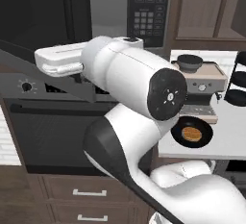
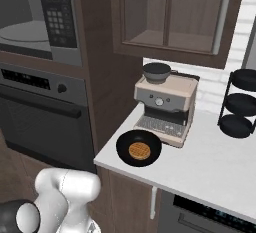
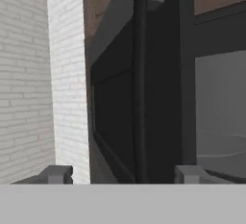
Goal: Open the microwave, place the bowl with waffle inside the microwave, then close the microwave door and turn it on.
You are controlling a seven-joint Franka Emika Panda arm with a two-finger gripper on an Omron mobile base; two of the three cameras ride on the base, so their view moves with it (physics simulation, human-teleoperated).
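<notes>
The microwave (image 2: 35, 17) stands open, its smooth grey cavity and round turntable bare, and its door (image 3: 120, 117), a dark glassy panel with a long straight handle, is swung out toward the white brick wall (image 3: 33, 83). The jaws (image 3: 122, 175) are spread wide, empty, facing the door's edge. The round black bowl (image 2: 138, 148) sits on the pale tabletop (image 2: 210, 167) before the boxy beige coffee machine (image 2: 165, 107), holding the gridded golden waffle (image 2: 139, 151).

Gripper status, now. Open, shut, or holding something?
Gripper: open, holding nothing; its fingertips stand wide apart on either side of the open microwave door's edge.
</notes>
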